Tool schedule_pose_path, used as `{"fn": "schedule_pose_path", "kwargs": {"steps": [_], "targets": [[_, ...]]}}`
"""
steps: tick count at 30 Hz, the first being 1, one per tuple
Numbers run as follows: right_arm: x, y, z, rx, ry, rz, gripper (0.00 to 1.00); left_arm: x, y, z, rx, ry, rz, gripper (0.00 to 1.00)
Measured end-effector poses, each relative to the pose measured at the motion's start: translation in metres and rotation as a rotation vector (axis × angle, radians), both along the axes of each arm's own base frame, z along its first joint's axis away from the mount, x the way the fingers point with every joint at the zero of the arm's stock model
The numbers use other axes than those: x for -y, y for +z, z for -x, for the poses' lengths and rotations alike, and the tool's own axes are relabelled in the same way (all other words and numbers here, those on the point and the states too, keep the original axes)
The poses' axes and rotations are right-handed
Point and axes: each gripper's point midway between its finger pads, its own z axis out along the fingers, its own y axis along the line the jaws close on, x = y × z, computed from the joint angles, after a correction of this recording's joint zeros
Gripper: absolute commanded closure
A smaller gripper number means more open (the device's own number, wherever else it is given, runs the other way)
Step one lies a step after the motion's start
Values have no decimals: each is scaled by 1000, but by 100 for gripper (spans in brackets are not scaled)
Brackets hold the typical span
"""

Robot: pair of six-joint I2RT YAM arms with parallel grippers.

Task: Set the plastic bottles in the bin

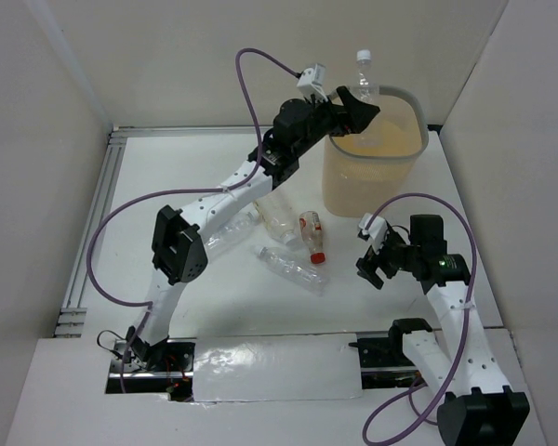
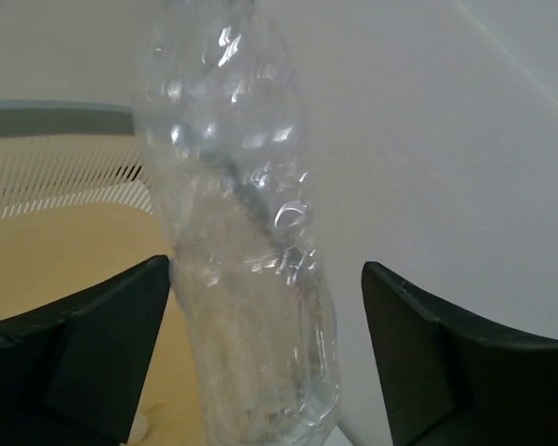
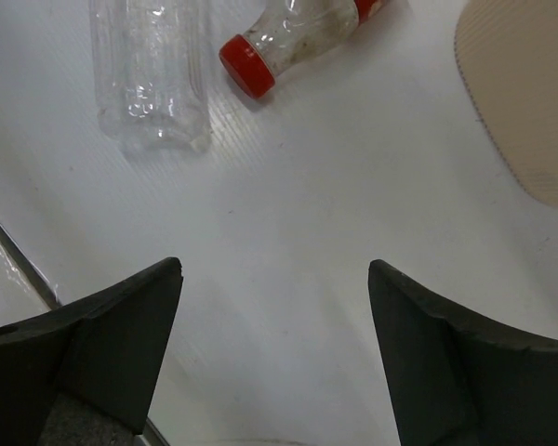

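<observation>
White desk (image 1: 186, 158) with plain white walls (image 1: 167, 56) round it, beige bin (image 1: 372, 163) at the back right. Left hand (image 1: 358, 100) is up at the bin's rim, fingers (image 2: 84, 353) spread wide. The clear bottle (image 2: 246, 260) stands upright between them, and only the wrist cam shows the gap on one side. Right hand (image 3: 274, 307) is wide open over bare desk, near the red-capped bottle (image 3: 288, 42) lying flat.

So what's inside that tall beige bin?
One clear bottle sticks upright out of the bin, cap above the rim, between the left gripper's open fingers. The bin's front wall hides whatever lies lower down.
</observation>
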Motion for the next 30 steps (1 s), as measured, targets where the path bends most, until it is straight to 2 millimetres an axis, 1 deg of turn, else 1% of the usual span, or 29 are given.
{"fn": "schedule_pose_path", "kwargs": {"steps": [1, 4, 6, 10, 12, 14, 16, 18, 19, 20, 22, 23, 24, 25, 27, 30], "targets": [[-1, 0, 0, 1, 9, -5, 10, -1, 0, 0, 0, 3, 1, 0], [-6, 1, 0, 3, 35, -25, 10, -2, -1, -2, -4, 7, -1, 0], [-13, -2, -1, -18, 66, -46, 11, -3, -1, -3, -7, 11, -6, 0], [-34, -12, -2, -86, 146, -90, 12, -13, 4, -5, 6, 29, -33, 0], [-46, -18, -2, -123, 180, -108, 12, -25, 9, 1, 23, 42, -67, 0], [-58, -20, -1, -149, 213, -126, 12, -44, 16, 12, 33, 67, -108, 0], [-69, -22, -2, -171, 233, -140, 12, -69, 28, 30, 55, 102, -152, 0], [-79, -22, -5, -184, 253, -149, 12, -101, 42, 56, 76, 140, -192, 0], [-84, -20, -6, -193, 261, -154, 12, -120, 52, 71, 91, 164, -202, 0], [-90, -19, -9, -201, 269, -160, 12, -141, 58, 88, 100, 187, -209, 0], [-103, -18, -14, -209, 290, -166, 12, -180, 58, 119, 101, 235, -226, 0], [-110, -19, -16, -215, 300, -166, 12, -199, 53, 132, 98, 261, -241, 0], [-116, -20, -16, -219, 309, -163, 12, -216, 44, 142, 84, 291, -254, 0], [-123, -22, -16, -225, 318, -157, 12, -235, 27, 153, 60, 323, -273, 0], [-133, -29, -14, -244, 329, -141, 11, -264, -20, 167, -19, 378, -346, 0], [-145, -44, -14, -271, 324, -104, 11, -294, -96, 185, -155, 418, -474, 0]]}}
